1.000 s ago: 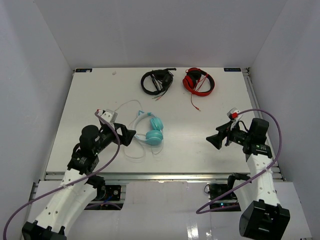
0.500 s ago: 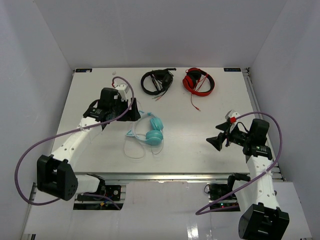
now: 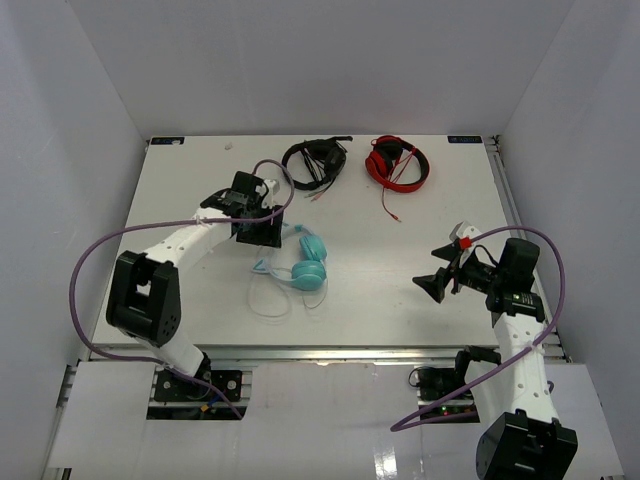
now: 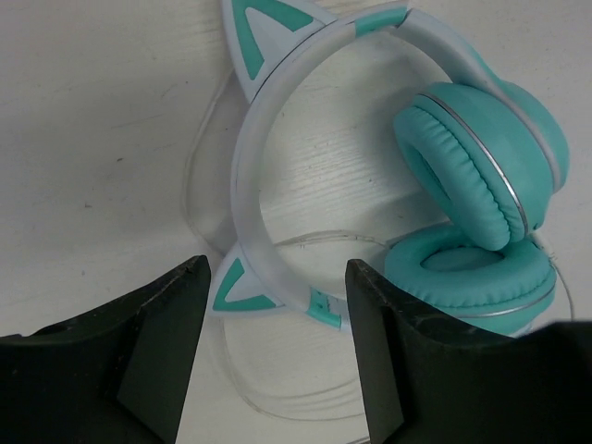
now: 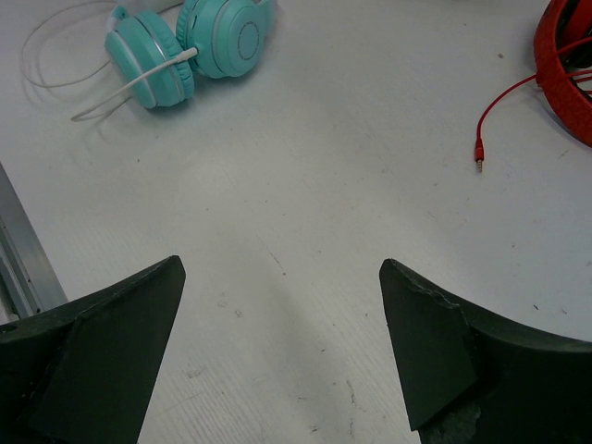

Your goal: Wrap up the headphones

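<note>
The teal headphones [image 3: 300,262] lie flat mid-table, ear cups together on the right, pale cat-ear headband [image 4: 268,185] to the left. Their thin white cable [image 4: 277,407] loops loosely on the table beside them. My left gripper [image 3: 265,235] is open and hovers just above the headband, its jaws [image 4: 277,268] either side of one cat ear, holding nothing. My right gripper [image 3: 432,285] is open and empty over bare table at the right [image 5: 282,268]. The right wrist view shows the headphones [image 5: 190,46] far off at its top left.
Black headphones [image 3: 313,163] and red headphones [image 3: 398,162] lie at the back of the table. The red cable's plug [image 5: 478,157] rests on the table ahead of my right gripper. A metal rail [image 5: 23,259] runs along the near edge.
My left arm has come down lower over the table and now sits above the headband. The right arm has hardly moved. The headphones have not moved.
</note>
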Controlling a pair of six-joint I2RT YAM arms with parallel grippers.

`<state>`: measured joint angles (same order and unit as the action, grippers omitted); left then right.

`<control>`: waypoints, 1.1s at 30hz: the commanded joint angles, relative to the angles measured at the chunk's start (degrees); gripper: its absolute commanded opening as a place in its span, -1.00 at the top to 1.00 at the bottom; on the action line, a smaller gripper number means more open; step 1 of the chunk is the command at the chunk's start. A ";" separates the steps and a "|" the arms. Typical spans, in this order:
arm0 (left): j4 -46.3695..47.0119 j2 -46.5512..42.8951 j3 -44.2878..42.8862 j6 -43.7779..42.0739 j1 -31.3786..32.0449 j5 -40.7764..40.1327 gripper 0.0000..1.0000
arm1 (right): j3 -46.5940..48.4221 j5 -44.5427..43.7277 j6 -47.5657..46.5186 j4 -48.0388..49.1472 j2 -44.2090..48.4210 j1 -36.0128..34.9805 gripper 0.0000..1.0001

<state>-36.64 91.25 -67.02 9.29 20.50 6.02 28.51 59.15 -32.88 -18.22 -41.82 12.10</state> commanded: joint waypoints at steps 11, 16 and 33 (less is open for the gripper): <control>8.14 11.37 -4.27 -8.74 1.07 -2.52 -0.19 | 0.32 1.07 -1.25 -0.59 0.22 0.59 -0.84; 8.41 14.47 -4.66 -9.11 1.80 -2.19 -0.02 | 0.32 1.30 -1.33 -0.59 -0.01 0.67 -0.83; 9.30 8.77 -4.17 -8.50 3.85 -7.07 1.00 | 0.40 0.53 -1.22 -1.11 0.34 1.44 -0.83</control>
<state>-28.19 106.56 -69.95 0.34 23.97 1.67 28.51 59.09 -33.47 -19.22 -41.82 12.99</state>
